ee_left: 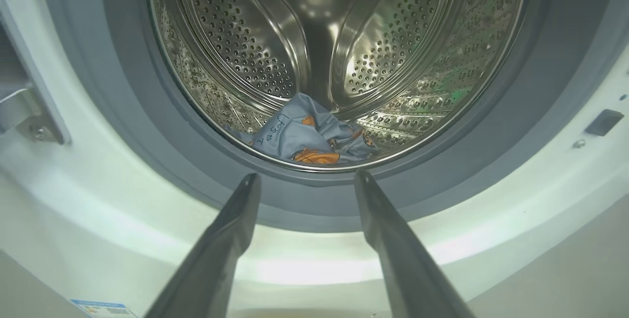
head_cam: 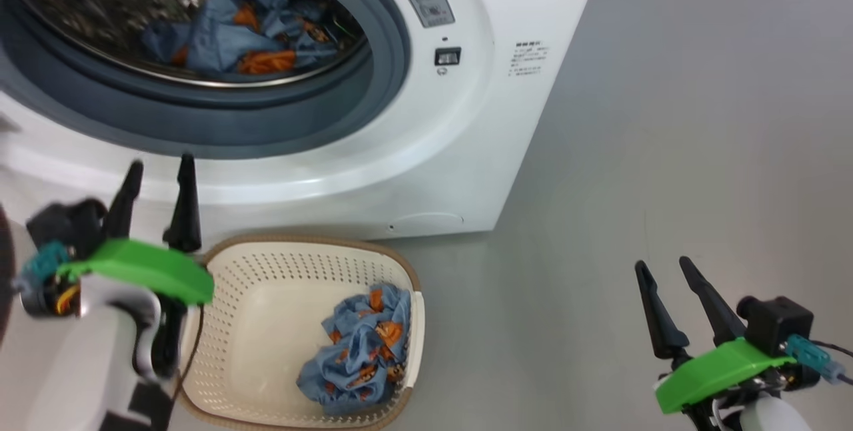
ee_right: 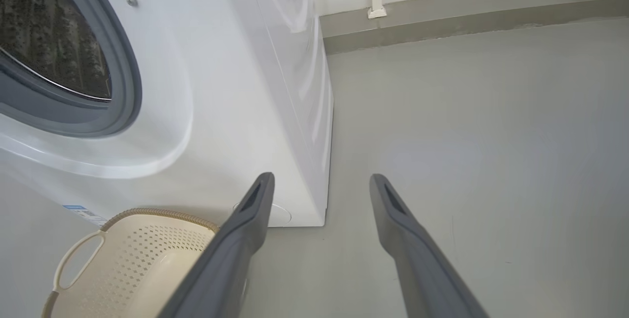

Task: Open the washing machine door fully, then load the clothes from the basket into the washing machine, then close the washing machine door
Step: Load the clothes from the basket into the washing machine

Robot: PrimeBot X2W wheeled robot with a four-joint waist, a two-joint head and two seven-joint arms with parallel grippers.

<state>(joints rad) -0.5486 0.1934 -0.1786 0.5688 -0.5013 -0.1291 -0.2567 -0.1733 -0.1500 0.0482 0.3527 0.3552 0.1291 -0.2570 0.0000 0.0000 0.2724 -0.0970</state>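
Two bundles of light blue, orange-printed clothes (head_cam: 240,38) here: one inside the steel perforated drum (ee_left: 236,43) of the big white front-loading washing machine (head_cam: 466,151), the other crumpled in the cream perforated plastic basket (head_cam: 266,264) just before it. Our left gripper (head_cam: 160,164) hovers spread and empty, facing the drum's mouth; our right gripper (head_cam: 663,264), fingers apart too, holds nothing over the grey floor (head_cam: 666,118).

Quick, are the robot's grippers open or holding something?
Left gripper, two long dark fingers: open, holding nothing.
Right gripper, two long dark fingers: open, holding nothing.
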